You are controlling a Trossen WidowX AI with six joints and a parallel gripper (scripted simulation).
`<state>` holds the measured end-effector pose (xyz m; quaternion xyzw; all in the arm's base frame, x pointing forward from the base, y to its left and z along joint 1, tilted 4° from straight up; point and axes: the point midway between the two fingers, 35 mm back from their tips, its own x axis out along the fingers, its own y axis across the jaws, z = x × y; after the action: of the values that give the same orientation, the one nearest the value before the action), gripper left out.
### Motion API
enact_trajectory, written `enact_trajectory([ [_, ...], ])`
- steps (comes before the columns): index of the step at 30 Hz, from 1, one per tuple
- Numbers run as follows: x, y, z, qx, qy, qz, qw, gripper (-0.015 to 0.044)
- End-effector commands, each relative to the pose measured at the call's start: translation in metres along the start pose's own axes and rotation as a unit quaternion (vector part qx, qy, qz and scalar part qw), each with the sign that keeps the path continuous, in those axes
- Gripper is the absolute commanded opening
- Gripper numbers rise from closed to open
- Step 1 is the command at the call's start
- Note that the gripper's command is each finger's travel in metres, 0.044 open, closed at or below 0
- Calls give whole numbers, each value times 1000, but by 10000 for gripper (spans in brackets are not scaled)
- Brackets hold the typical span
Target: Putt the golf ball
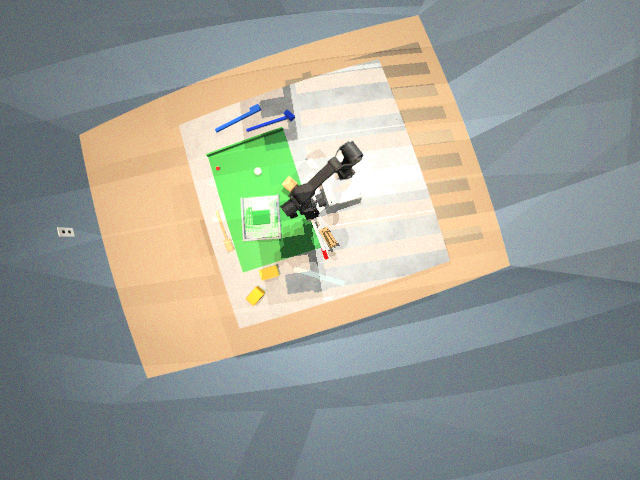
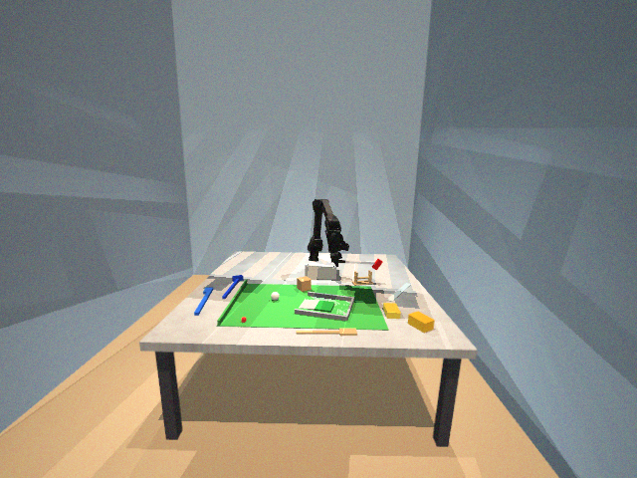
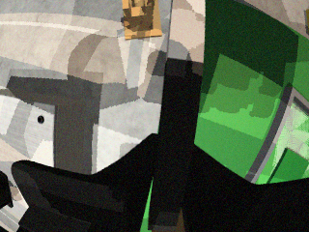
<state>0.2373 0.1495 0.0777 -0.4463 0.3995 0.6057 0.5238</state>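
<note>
My gripper (image 3: 166, 141) fills the bottom of the wrist view, its dark fingers pinched on the shaft of the red putter (image 2: 376, 264). The shaft runs up the middle of that frame as a pale strip, dark where my shadow crosses it. In the exterior view the putter's red head sits right of centre, lifted off the table (image 2: 309, 345), with the thin shaft slanting down toward my wrist. From the top view the red head (image 1: 325, 254) shows just below centre, beyond the lower right edge of the green mat (image 1: 237, 170).

Just beside the shaft, at the top of the wrist frame, lies a small wooden rack (image 3: 138, 3). To the right in that frame the mat spreads out, and the grey rim of the raised green (image 3: 273, 135) cuts across its right edge. In the exterior view the raised green (image 2: 324, 305) sits at the middle of the mat.

Farther off, the golf ball (image 1: 257, 170) rests on the mat in the upper middle of the top view, well apart from my gripper, with a wooden cube (image 1: 289, 182) between us.
</note>
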Motion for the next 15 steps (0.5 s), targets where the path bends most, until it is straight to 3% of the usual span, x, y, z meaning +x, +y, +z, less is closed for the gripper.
enact_trajectory([
  [1, -8, -11, -19, 63, 6, -12, 998, 0],
  [15, -31, -30, -91, 264, 29, -47, 963, 0],
])
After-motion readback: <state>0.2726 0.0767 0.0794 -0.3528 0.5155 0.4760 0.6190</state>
